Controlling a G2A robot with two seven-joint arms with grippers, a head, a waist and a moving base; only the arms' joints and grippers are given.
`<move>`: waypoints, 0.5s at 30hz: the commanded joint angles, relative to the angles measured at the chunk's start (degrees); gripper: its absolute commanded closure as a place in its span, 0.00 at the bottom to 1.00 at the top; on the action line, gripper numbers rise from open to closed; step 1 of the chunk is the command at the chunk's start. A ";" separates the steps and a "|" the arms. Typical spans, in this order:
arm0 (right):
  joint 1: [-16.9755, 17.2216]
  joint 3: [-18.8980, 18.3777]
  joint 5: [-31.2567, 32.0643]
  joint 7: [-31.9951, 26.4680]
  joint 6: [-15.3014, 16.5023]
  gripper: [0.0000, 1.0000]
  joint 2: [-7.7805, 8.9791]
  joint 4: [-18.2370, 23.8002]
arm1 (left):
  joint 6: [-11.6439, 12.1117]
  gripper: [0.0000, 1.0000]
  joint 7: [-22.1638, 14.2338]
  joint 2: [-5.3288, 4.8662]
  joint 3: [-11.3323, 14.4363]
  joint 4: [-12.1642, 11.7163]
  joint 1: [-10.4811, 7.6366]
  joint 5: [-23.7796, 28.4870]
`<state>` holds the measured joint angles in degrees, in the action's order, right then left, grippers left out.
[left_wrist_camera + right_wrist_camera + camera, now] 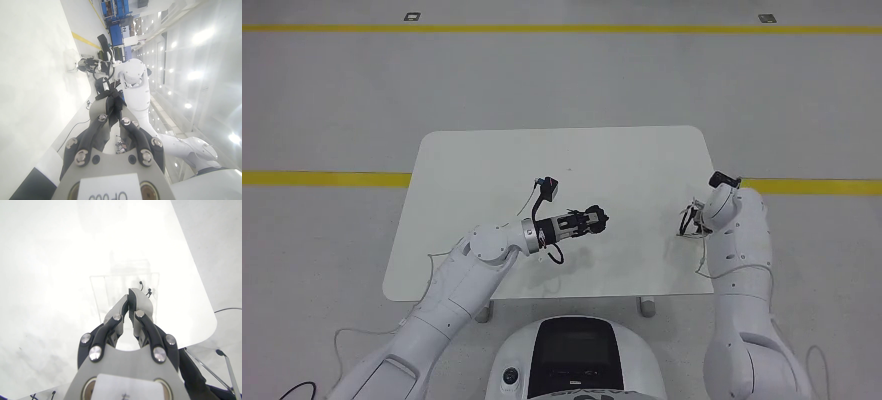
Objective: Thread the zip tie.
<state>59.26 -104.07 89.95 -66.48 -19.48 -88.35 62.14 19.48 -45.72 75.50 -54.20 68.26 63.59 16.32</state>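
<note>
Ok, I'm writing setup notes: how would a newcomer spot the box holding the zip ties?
Find the white table and go to its edge on the robot's right. There, under the shut right claw, stands a box. See-through walls and thin black zip ties inside set it apart from the white tabletop.

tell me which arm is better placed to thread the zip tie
Right, likely: the left end effector is shut on a black bundle; the right end effector is shut with nothing seen in it, above the clear box of zip ties.
</note>
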 commanded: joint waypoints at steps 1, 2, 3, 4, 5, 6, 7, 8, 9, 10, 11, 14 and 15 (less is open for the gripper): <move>0.01 0.04 0.00 0.15 0.00 0.91 0.08 -0.27 | 0.00 1.00 0.00 0.00 0.00 0.00 0.00 0.00; -0.04 0.09 0.00 0.14 0.00 0.76 0.11 -0.37 | 0.00 1.00 0.00 0.00 0.00 0.00 0.00 0.00; -0.06 0.26 0.00 0.08 0.00 0.73 0.15 -0.51 | 0.00 1.00 0.00 0.00 0.00 0.00 0.00 0.00; -0.10 0.58 0.00 -0.11 0.00 0.69 0.26 -0.70 | 0.00 1.00 0.00 0.00 0.00 0.00 0.00 0.00; -0.14 0.74 0.00 -0.15 0.00 0.67 0.36 -0.77 | 0.00 1.00 0.00 0.00 0.00 0.00 0.00 0.00; -0.17 0.97 0.00 -0.30 0.00 0.66 0.47 -0.96 | 0.00 1.00 0.00 0.00 0.00 0.00 0.00 0.00; -0.29 1.24 0.00 -0.39 0.00 0.65 0.64 -1.18 | 0.00 1.00 0.00 0.00 0.00 0.00 0.00 0.00; -0.39 1.42 0.00 -0.38 0.00 0.65 0.76 -1.41 | 0.00 1.00 0.00 0.00 0.00 0.00 0.00 0.00; -0.52 1.60 0.00 -0.42 0.00 0.66 0.89 -1.68 | 0.00 1.00 0.00 0.00 0.00 0.00 0.00 0.00; -0.72 1.80 0.00 -0.42 0.00 0.66 1.05 -2.01 | 0.00 1.00 0.00 0.00 0.00 0.00 0.00 0.00; -0.88 1.92 0.00 -0.39 0.00 0.66 1.15 -2.26 | 0.00 1.00 0.00 0.00 0.00 0.00 0.00 0.00; -1.44 2.22 0.00 -0.26 0.00 0.67 1.37 -3.33 | 0.00 1.00 0.00 0.00 0.00 0.00 0.00 0.00; -1.62 2.28 0.00 -0.15 0.00 0.67 1.42 -3.77 | 0.00 1.00 0.00 0.00 0.00 0.00 0.00 0.00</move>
<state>57.80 -101.84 89.95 -66.72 -19.48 -86.97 58.79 19.48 -45.72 75.50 -54.20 68.26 63.59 16.32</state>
